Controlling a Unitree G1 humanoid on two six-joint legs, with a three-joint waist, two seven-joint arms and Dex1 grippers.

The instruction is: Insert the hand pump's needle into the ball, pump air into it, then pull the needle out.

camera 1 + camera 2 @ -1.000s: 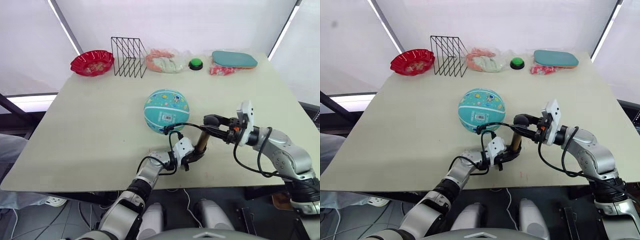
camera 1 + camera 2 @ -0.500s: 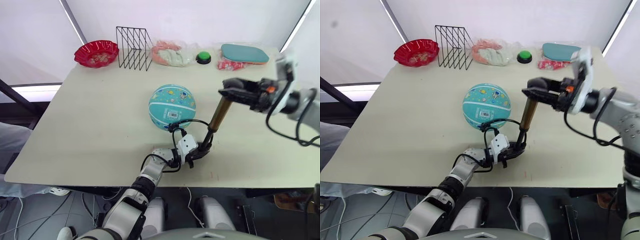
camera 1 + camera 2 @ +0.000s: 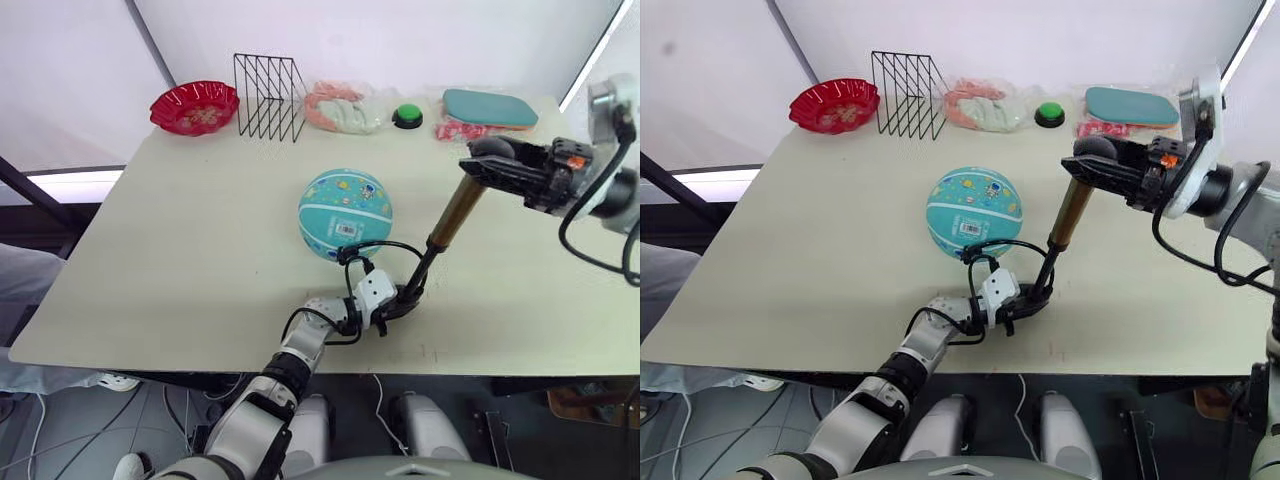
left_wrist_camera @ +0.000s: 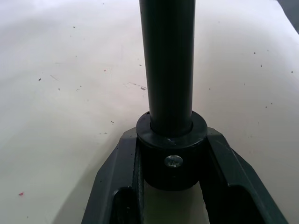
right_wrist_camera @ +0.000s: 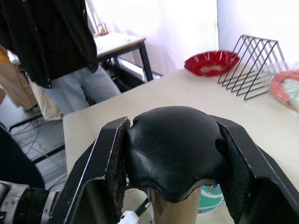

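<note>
The teal ball (image 3: 345, 213) rests mid-table. The hand pump (image 3: 458, 212) stands tilted in front of it and to the right, its bronze barrel raised on a black rod (image 4: 169, 65). My left gripper (image 3: 400, 300) is shut on the pump's black bottom cap (image 4: 172, 156) at the table surface. My right gripper (image 3: 492, 165) is shut on the black top handle (image 5: 175, 149), high above the table. The thin black hose (image 3: 385, 246) loops from the pump's base to the ball's near lower edge. The needle is too small to make out there.
Along the far edge stand a red bowl (image 3: 194, 105), a black wire rack (image 3: 268, 95), a plastic bag with orange and white items (image 3: 340, 108), a green button (image 3: 405, 115) and a flat teal pad (image 3: 490, 107). A person (image 5: 51, 46) stands beyond the table.
My right gripper has pulled the handle up and to the right, drawing the pump out long. The left gripper and the ball have stayed put. The camera view shifted.
</note>
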